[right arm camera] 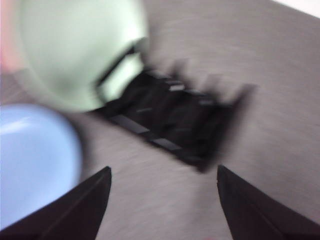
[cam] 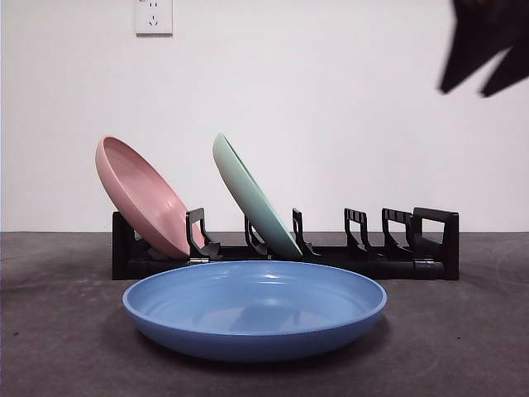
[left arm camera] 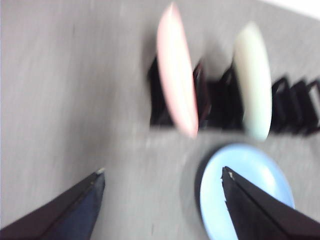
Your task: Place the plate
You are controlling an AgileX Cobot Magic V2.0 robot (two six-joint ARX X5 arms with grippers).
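Blue plate (cam: 254,318) lies flat on your desk (cam: 463,347), just before the black rack (cam: 285,248).
Your left gripper (left arm camera: 162,175) and right gripper (right arm camera: 162,172) hover above, jaws wide apart, holding nothing.

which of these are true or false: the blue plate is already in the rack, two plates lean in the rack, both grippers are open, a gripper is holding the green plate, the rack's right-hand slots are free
1. The blue plate is already in the rack. False: it lies flat on the table in front of the rack.
2. Two plates lean in the rack. True: the pink plate and the green plate.
3. Both grippers are open. True: the left gripper and the right gripper both have their jaws wide apart, with nothing between them.
4. A gripper is holding the green plate. False: it rests in the rack, untouched.
5. In the front view, the rack's right-hand slots are free. True.
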